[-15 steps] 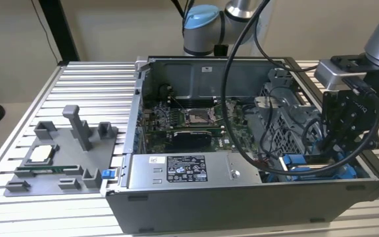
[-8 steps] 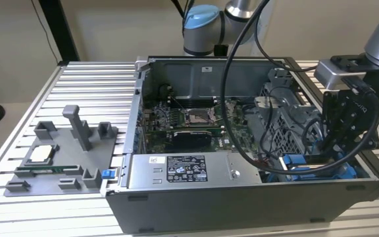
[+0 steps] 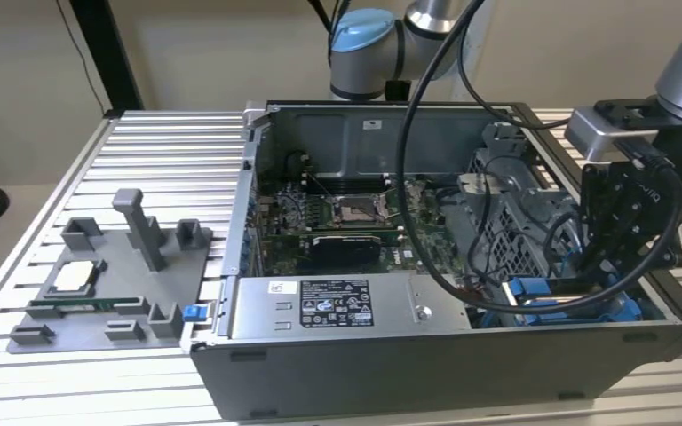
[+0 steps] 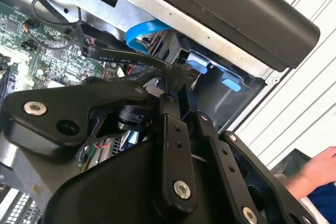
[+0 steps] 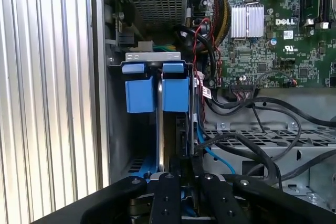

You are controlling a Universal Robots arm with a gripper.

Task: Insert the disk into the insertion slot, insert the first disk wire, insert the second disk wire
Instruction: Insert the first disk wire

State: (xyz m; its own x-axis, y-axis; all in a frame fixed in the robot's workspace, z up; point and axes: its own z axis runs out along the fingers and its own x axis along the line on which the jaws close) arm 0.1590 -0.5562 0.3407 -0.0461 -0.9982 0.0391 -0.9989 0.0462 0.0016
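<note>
at the insertion slot (image 5: 118,129), jaws pinch a black wire (image 4: 116,55).

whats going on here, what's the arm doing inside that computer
A robot arm is reaching into a corner of an open computer case. Its hand pinches the connector end of a flat black wire right at the insertion slot, the grey bay with blue tabs. The blue-framed disk looks already seated in that slot. Whether the connector is plugged in can't be told.
</note>
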